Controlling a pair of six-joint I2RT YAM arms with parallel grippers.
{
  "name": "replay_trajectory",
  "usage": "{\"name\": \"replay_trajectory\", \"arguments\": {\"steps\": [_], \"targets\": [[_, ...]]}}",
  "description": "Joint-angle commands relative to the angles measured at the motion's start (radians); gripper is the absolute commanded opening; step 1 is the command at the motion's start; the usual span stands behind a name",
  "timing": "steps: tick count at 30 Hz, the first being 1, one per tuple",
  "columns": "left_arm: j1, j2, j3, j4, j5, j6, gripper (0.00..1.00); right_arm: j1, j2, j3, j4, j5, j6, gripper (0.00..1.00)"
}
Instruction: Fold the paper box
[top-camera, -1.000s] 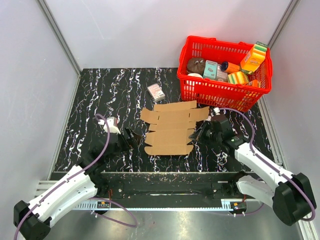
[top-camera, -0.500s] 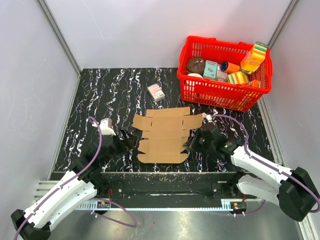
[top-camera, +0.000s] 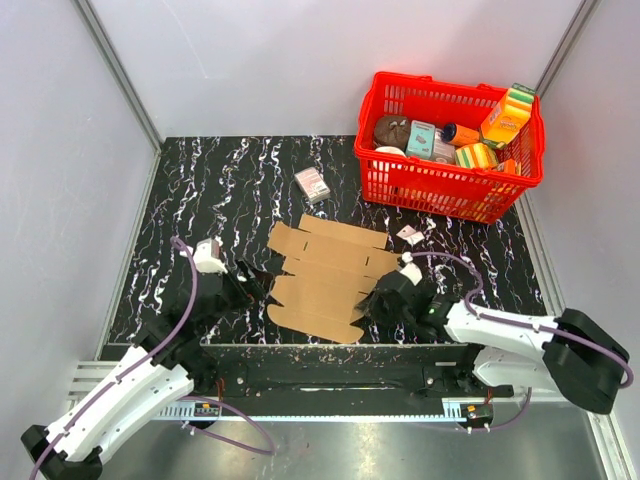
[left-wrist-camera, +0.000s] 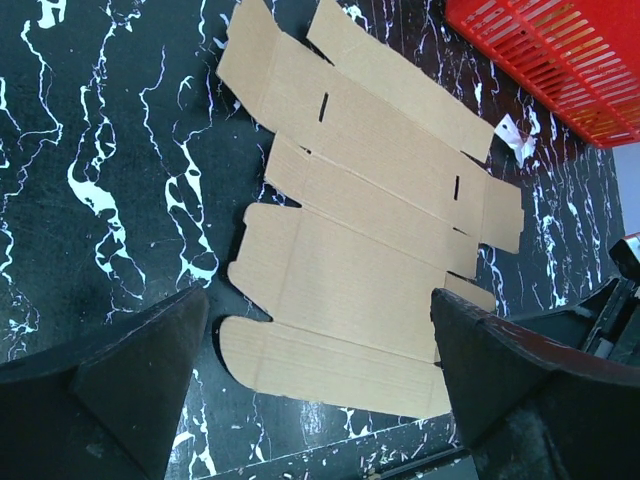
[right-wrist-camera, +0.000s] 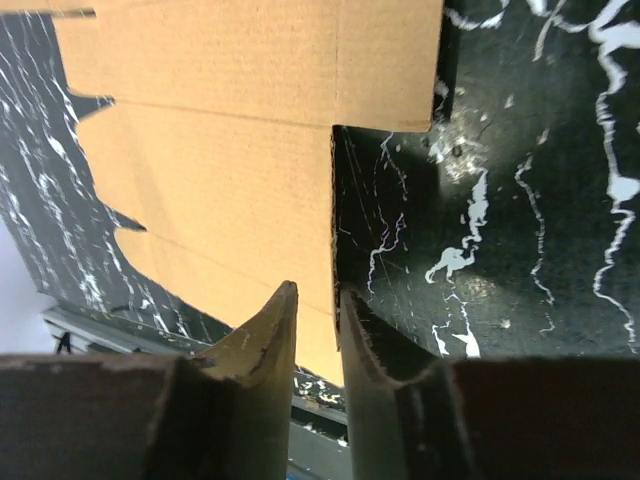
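Observation:
The paper box (top-camera: 325, 280) lies flat as a brown die-cut sheet, unfolded and skewed, near the table's front edge. My left gripper (top-camera: 252, 279) hovers just left of it, wide open and empty; in the left wrist view the sheet (left-wrist-camera: 370, 250) spreads out beyond the left gripper (left-wrist-camera: 318, 300). My right gripper (top-camera: 376, 300) is low at the sheet's near right edge. Seen from the right wrist, its fingers (right-wrist-camera: 318, 292) stand slightly apart, astride the sheet's (right-wrist-camera: 220, 150) right edge, which runs through the gap with slack.
A red basket (top-camera: 430, 186) of printed grocery packs stands at the back right. A small white-and-pink carton (top-camera: 312, 184) lies behind the sheet, and a white scrap (top-camera: 410, 236) lies to its right. The metal rail (top-camera: 330, 372) runs along the near edge.
The sheet has slid toward the near left and turned askew, drawn by the right gripper. The right jaws, shut before, now stand slightly apart. The left arm pulled back a little.

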Motion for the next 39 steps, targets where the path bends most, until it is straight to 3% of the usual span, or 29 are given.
{"name": "replay_trajectory", "arguments": {"steps": [1, 5, 8, 12, 15, 18, 21, 22, 27, 32, 37, 39], "targets": [[-0.004, 0.024, 0.012, 0.008, -0.005, 0.015, 0.99, 0.074, 0.057, 0.053, 0.083, 0.1, 0.063, 0.39], [-0.004, 0.041, 0.015, 0.006, 0.007, 0.025, 0.99, 0.096, 0.043, 0.044, 0.082, 0.08, 0.039, 0.52], [-0.005, 0.029, 0.007, -0.001, 0.015, 0.029, 0.99, 0.096, -0.03, 0.058, -0.027, 0.116, -0.044, 0.58], [-0.004, 0.0, -0.005, -0.012, 0.006, 0.03, 0.99, 0.096, -0.181, 0.119, -0.18, 0.211, -0.293, 0.63], [-0.005, 0.015, -0.007, 0.008, 0.018, 0.05, 0.99, 0.087, -0.204, 0.185, -0.239, 0.297, -0.47, 0.68], [-0.005, 0.038, -0.019, 0.04, 0.047, 0.071, 0.99, -0.032, -0.139, 0.257, -0.234, 0.214, -0.637, 0.72], [-0.007, 0.043, -0.05, 0.075, 0.06, 0.079, 0.99, -0.204, -0.008, 0.321, -0.175, 0.013, -0.797, 0.76], [-0.007, 0.043, -0.056, 0.091, 0.064, 0.081, 0.99, -0.229, 0.029, 0.343, -0.167, -0.07, -0.838, 0.8], [-0.014, 0.061, -0.077, 0.155, 0.104, 0.104, 0.99, -0.272, 0.274, 0.487, -0.119, -0.137, -1.108, 0.89], [-0.024, 0.096, -0.076, 0.206, 0.123, 0.137, 0.99, -0.294, 0.373, 0.515, -0.015, -0.166, -1.192, 0.89], [-0.025, 0.09, -0.077, 0.207, 0.095, 0.16, 0.99, -0.292, 0.403, 0.524, 0.03, -0.206, -1.152, 0.88], [-0.025, 0.089, -0.08, 0.212, 0.07, 0.156, 0.99, -0.294, 0.399, 0.52, 0.043, -0.209, -1.115, 0.83]]}}
